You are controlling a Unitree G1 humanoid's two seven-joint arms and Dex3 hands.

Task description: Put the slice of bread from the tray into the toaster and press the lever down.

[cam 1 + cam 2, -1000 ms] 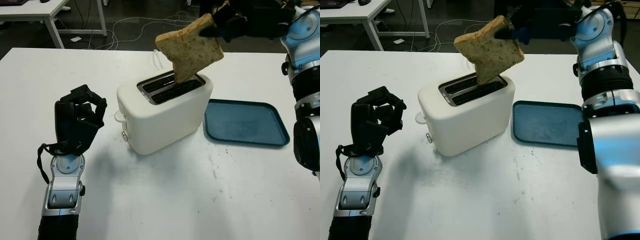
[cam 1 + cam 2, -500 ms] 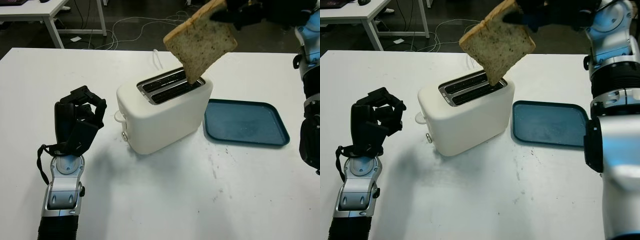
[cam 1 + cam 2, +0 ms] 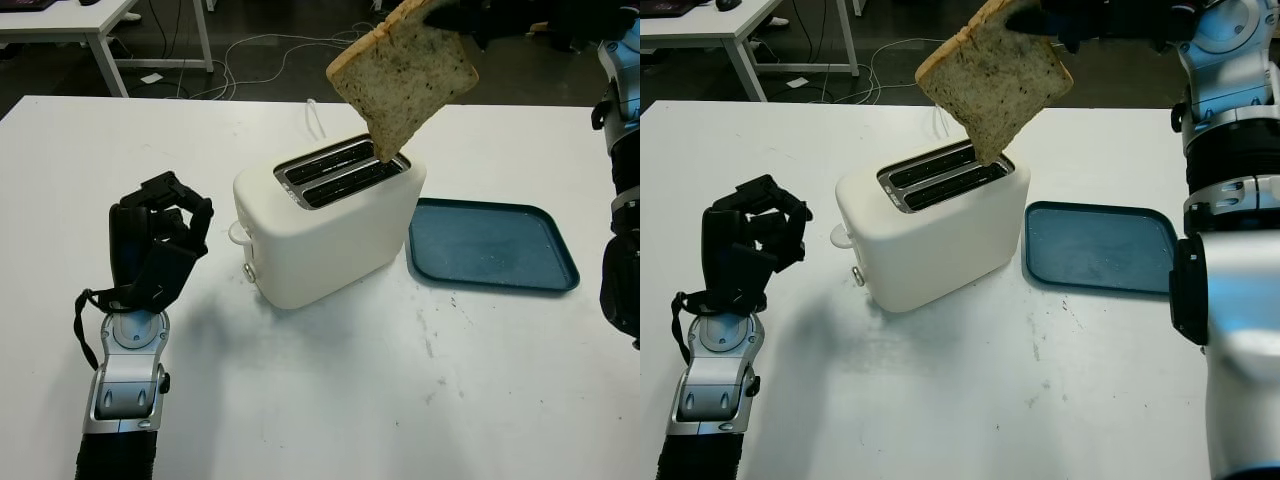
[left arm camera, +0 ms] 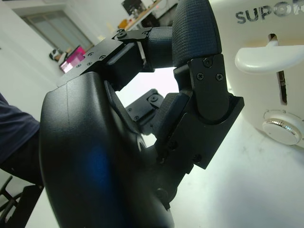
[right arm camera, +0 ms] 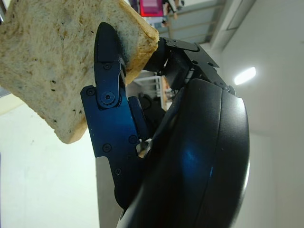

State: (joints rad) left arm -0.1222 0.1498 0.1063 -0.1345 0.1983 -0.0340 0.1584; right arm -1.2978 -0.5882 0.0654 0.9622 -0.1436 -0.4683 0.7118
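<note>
While fingers [image 5: 110, 71] pinch one bread slice [image 3: 405, 75].

You've got a smooth white plastic toaster [image 3: 330, 225] with shiny metal slot rims and a chrome-ringed knob [image 4: 284, 129]. The bread slice [image 3: 402, 75] looks rough, porous, speckled, with a darker crust. The tray [image 3: 492, 245] is matt teal plastic. The table [image 3: 350, 400] is matt white, lightly scuffed. The right hand [image 5: 185, 156] has a glossy black shell; the left hand [image 3: 155, 240] has matt black fingers with textured pads.
</note>
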